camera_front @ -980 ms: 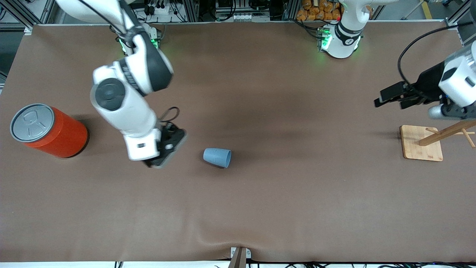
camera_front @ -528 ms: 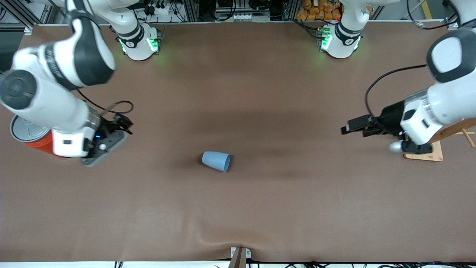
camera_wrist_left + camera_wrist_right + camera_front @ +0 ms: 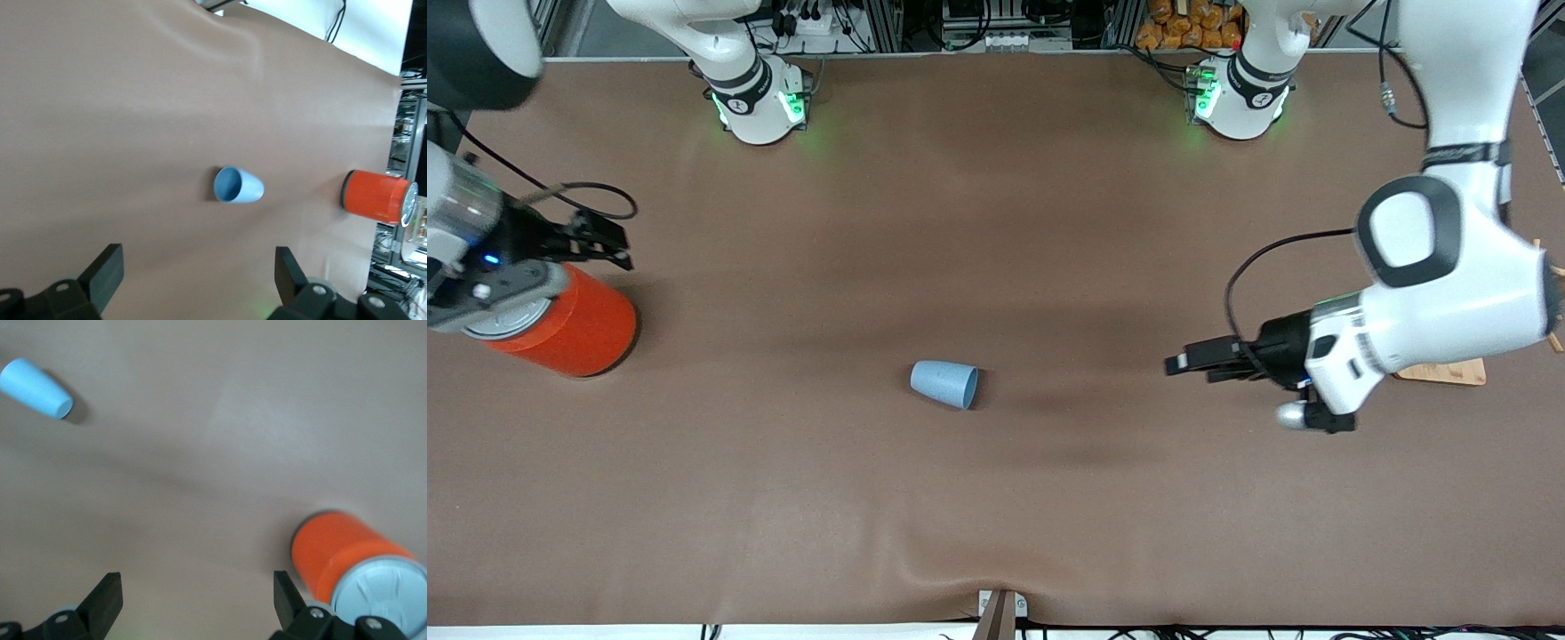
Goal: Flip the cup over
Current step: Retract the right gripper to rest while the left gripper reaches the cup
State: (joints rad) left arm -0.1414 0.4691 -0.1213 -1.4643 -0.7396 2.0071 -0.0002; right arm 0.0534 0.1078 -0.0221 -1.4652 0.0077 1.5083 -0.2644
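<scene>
- The cup (image 3: 944, 383) lies on its side on the table (image 3: 996, 498), well apart from the red can (image 3: 569, 324), its open mouth toward the left arm's end.
- Left gripper (image 3: 1193, 363) hovers over the table beside the cup, fingers apart, empty.
- Right gripper (image 3: 600, 242) hangs above the red can, fingers apart, empty.

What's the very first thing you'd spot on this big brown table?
Probably the little blue cup, lying on its side all alone in the middle of the brown table. Next, the big orange-red can standing at the right arm's end, with the right claw open above it. The left claw, open too, points toward the cup from the left arm's end.
</scene>
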